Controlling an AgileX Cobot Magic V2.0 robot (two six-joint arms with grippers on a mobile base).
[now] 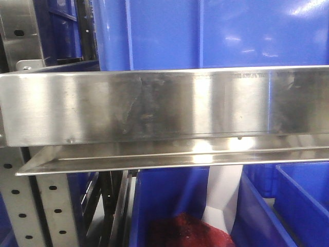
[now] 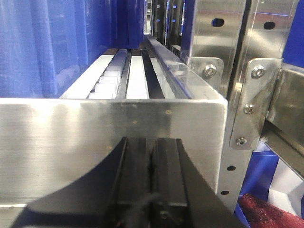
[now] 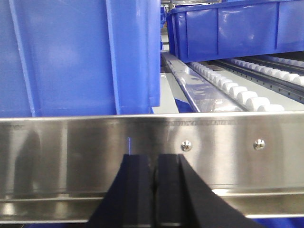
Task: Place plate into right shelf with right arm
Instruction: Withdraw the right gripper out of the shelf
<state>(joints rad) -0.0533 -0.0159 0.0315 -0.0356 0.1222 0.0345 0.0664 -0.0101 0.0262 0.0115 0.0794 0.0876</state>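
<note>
Right wrist view: black right gripper (image 3: 156,190) sits just in front of the steel front lip of the shelf (image 3: 71,147), its two fingers (image 3: 137,190) pressed together with only a hairline seam between them. Nothing is clamped there. Beyond the lip, a tall blue bin (image 3: 80,57) stands at left and white rollers (image 3: 237,92) run back at right.

Plate: not visible in any view (neither on the rollers nor at either gripper), so its whereabouts cannot be told.

Handling, as a judgement only: a shallow plate of this sort is likely stiff, smooth, fairly light and chippable; the rim is the sensible place to pinch, keeping it level.

Left wrist view: left gripper (image 2: 151,190) likewise closed and empty, close to the shelf's end face.

Front view: steel ledge, more bins below, no plate.
</note>
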